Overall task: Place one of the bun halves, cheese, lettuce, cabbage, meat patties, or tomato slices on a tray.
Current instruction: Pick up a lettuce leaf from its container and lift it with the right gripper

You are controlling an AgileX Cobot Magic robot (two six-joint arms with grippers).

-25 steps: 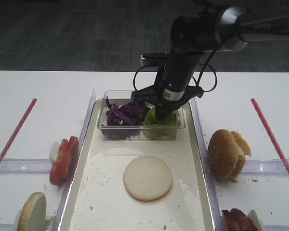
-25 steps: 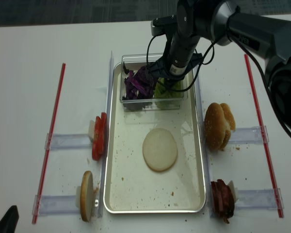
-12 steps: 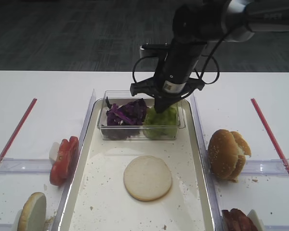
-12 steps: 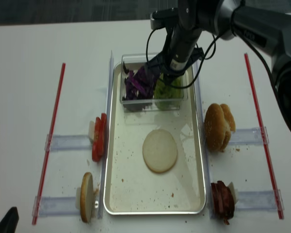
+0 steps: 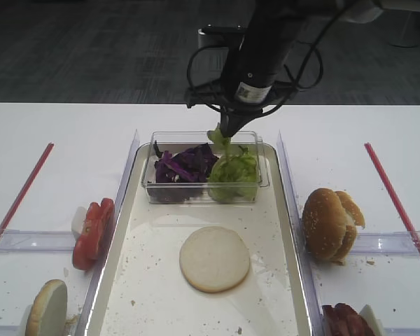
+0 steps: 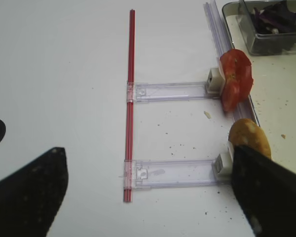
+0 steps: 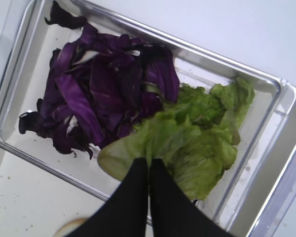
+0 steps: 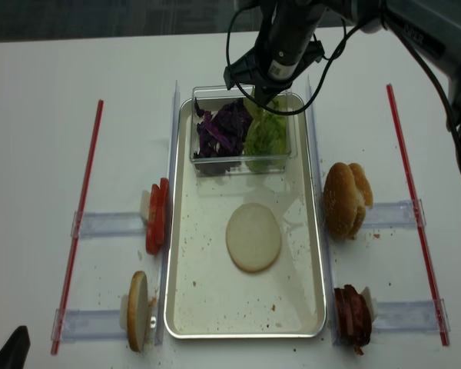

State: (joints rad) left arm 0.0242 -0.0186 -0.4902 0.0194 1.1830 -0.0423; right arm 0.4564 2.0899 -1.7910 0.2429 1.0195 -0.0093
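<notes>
My right gripper point(image 5: 226, 131) hangs just above the clear tub point(image 5: 148, 183), shut on a small light green lettuce leaf point(image 7: 153, 134) that dangles over the rest of the lettuce point(image 5: 233, 175). Purple cabbage point(image 5: 184, 165) fills the tub's left half. The tub stands at the far end of the off-white tray point(image 5: 150, 283), where one bun half point(image 5: 214, 258) lies cut face up. In the left wrist view my left gripper point(image 6: 147, 154) stands wide open and empty over the table, left of the tray.
Tomato slices point(image 5: 93, 233) and a bun half point(image 5: 45, 316) stand in clear holders left of the tray. More bun halves point(image 5: 329, 224) and meat patties point(image 5: 344, 320) stand on the right. Red strips point(image 8: 83, 211) run down both sides of the table.
My right gripper has risen out of the tub's lettuce pile, shut on one leaf that came up with it. Nothing else has moved.
</notes>
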